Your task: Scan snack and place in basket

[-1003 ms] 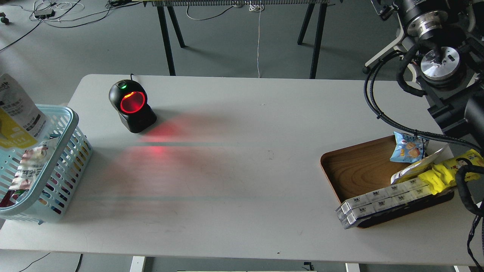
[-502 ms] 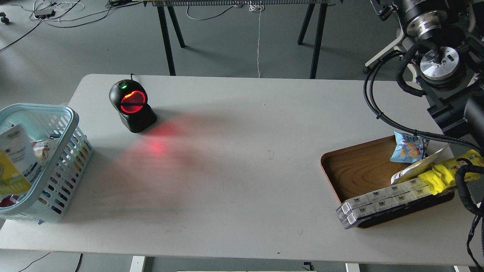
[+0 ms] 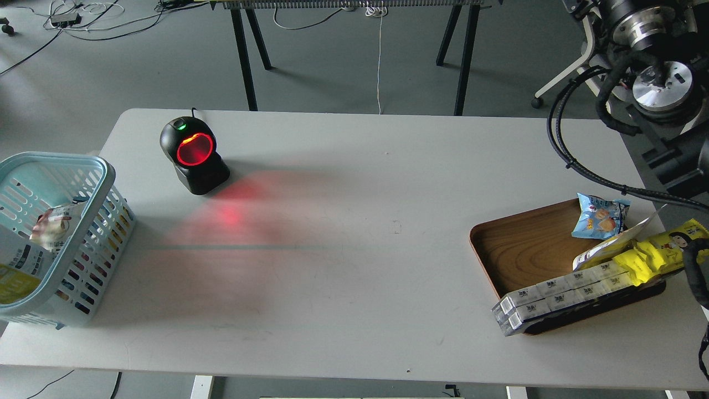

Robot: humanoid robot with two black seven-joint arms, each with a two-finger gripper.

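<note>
The snack (image 3: 18,265), a yellow-and-white pouch showing its white printed back, lies inside the light blue basket (image 3: 106,173) at the table's left edge. It leans against the basket's near left side and is partly cut off by the view's edge. No gripper holds it. Neither gripper shows: no part of my left arm is in view, and only thick joints and cables of my right arm (image 3: 662,83) show at the top right.
A black barcode scanner (image 3: 194,152) glows red at the back left. A brown wooden tray (image 3: 526,244) at the right holds a blue packet (image 3: 601,216), a long yellow wrapper (image 3: 659,252) and white boxes (image 3: 554,296). Another packet (image 3: 55,221) lies in the basket.
The pouch dropped from above the basket's rim down into the basket. My right arm's joints shifted a little right and up.
</note>
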